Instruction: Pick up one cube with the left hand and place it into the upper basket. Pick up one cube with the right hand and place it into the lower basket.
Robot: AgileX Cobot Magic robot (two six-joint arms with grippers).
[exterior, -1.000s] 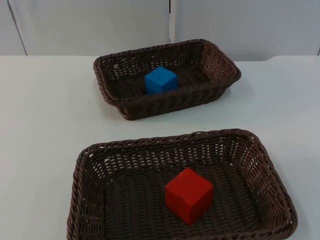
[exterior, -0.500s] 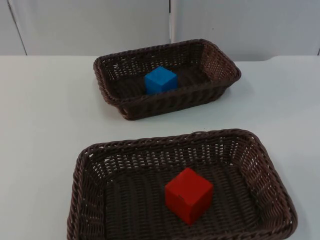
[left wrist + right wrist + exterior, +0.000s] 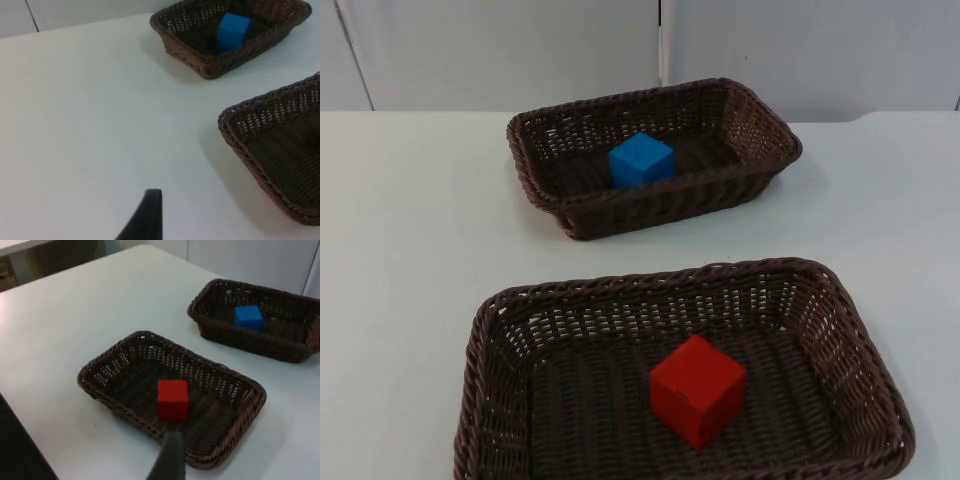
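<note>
— What are the baskets like, and where are the cubes?

— Both are rectangular trays of dark brown woven wicker with a braided rim and open lattice walls. The upper basket (image 3: 653,152) sits near the grey partition wall (image 3: 520,50); the blue cube (image 3: 641,160), smooth and matte with crisp edges, rests on its floor, left of the middle. The lower basket (image 3: 685,375) is the nearer one, and the red cube (image 3: 698,389) sits on its woven floor about in the middle, turned so one corner faces the camera. The white table (image 3: 410,230) is plain and smooth, and a strip of it separates the two baskets.

— And your grippers?

— My left gripper (image 3: 145,220) hangs over bare table, well off to the side of both baskets; one black tapered fingertip is visible, so I cannot tell how far apart the fingers are. My right gripper (image 3: 169,460) is above the near rim of the lower basket, and again I cannot tell its opening. Neither has hold of a cube.

— Any change since a second ago?

— None: baskets and cubes lie exactly where they were.
</note>
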